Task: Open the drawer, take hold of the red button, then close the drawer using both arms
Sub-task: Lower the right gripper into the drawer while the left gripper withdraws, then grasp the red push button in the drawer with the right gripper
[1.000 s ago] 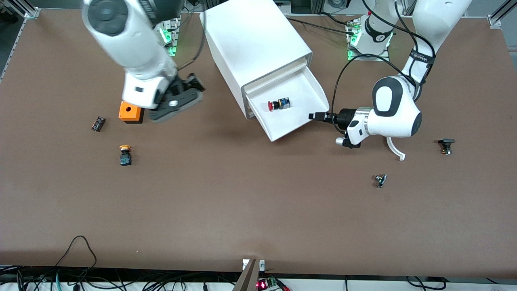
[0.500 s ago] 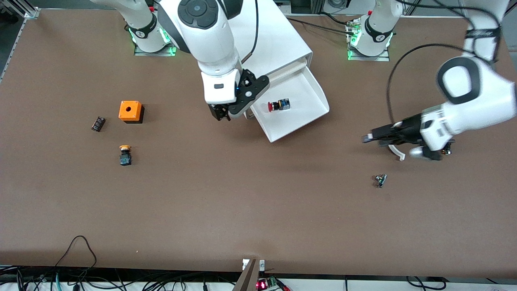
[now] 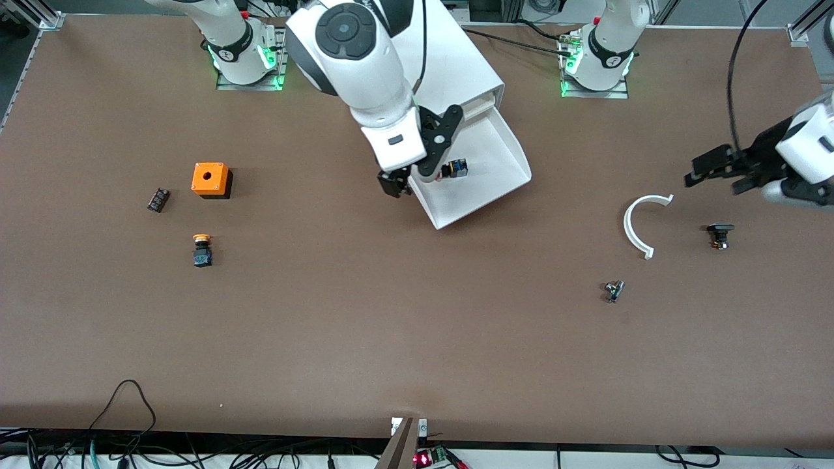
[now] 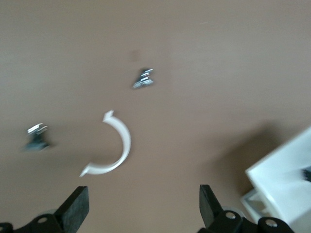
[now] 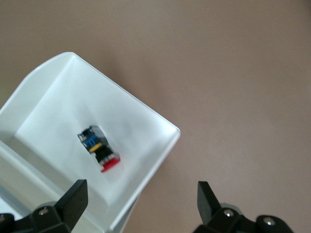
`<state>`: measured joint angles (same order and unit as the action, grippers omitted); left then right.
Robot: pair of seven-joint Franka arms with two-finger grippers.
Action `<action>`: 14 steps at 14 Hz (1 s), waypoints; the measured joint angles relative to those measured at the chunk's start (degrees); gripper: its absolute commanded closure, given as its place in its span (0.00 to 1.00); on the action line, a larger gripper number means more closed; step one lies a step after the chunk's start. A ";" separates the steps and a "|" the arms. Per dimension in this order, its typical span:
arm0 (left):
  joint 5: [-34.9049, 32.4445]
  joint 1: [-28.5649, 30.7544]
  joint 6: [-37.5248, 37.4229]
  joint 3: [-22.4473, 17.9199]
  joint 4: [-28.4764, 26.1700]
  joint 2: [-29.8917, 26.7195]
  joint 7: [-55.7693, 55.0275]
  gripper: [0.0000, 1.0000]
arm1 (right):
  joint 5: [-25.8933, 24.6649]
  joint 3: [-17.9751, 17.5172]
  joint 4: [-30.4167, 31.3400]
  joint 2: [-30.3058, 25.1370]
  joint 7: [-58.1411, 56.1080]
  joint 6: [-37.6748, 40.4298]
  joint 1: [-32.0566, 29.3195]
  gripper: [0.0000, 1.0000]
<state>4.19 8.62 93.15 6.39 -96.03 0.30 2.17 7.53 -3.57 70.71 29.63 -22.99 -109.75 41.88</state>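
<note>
Drawer (image 3: 485, 170) pulled out of cabinet (image 3: 417, 71); red button (image 5: 99, 148) lies inside it, untouched. Right gripper (image 3: 397, 182) hangs over drawer's edge, fingers apart, empty. Left gripper (image 3: 710, 166) is up over the table near white curved piece (image 3: 638, 225) at the left arm's end, fingers apart, empty.

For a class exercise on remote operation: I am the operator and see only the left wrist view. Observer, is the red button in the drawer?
Observer: Yes, the button lies loose in the open drawer.
Operator: Where is the right gripper?
Observer: The right gripper hangs open over the drawer, high up and off to the side of the button.
Operator: And mine?
Observer: The left gripper, open, is over bare table toward the left arm's end, off the drawer.
</note>
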 measured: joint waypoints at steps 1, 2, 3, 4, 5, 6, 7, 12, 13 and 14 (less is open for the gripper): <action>-2.13 -1.01 -1.92 0.09 1.02 -0.25 -3.97 0.00 | 0.00 -0.18 -0.11 0.79 -0.25 -0.86 1.04 0.00; -3.10 -1.91 -2.66 0.17 1.36 -0.29 -7.40 0.00 | -0.01 -0.18 -0.25 1.63 -0.36 -1.57 2.19 0.00; -3.49 -2.40 -2.85 0.31 1.36 -0.20 -9.54 0.00 | -0.01 -0.17 -0.49 2.45 -0.68 -2.08 3.13 0.00; -3.62 -2.60 -2.89 0.33 1.36 -0.02 -10.62 0.00 | -0.03 -0.16 -0.80 3.38 -1.62 -2.24 3.77 0.00; -3.64 -2.60 -2.90 0.28 1.36 0.15 -10.97 0.00 | -0.04 -0.14 -1.14 4.37 -3.17 -2.27 4.10 0.00; -3.65 -2.58 -2.93 0.13 1.36 0.27 -11.06 0.00 | -0.04 -0.13 -1.32 5.26 -5.19 -2.27 4.17 0.00; -3.65 -2.57 -3.02 -0.08 1.35 0.31 -11.06 0.00 | -0.04 -0.04 -1.44 6.11 -7.63 -2.27 4.15 0.00; -3.65 -2.48 -2.74 -0.60 0.01 -0.38 -11.06 0.00 | -0.04 0.13 -1.71 8.71 -13.74 -2.24 4.32 0.00; -3.65 -2.48 -2.55 -0.59 -0.74 -0.84 -11.06 0.00 | -0.04 0.12 -1.71 9.26 -14.19 -2.24 4.53 0.00; -3.66 -2.48 -2.36 -0.59 -1.28 -1.22 -11.06 0.00 | -0.04 0.12 -1.74 9.86 -14.65 -2.25 4.75 0.00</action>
<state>0.54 6.14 90.80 5.80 -97.31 -0.92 -8.89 7.49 -3.45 68.97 39.49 -37.65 -112.00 46.63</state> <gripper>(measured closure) 0.000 0.000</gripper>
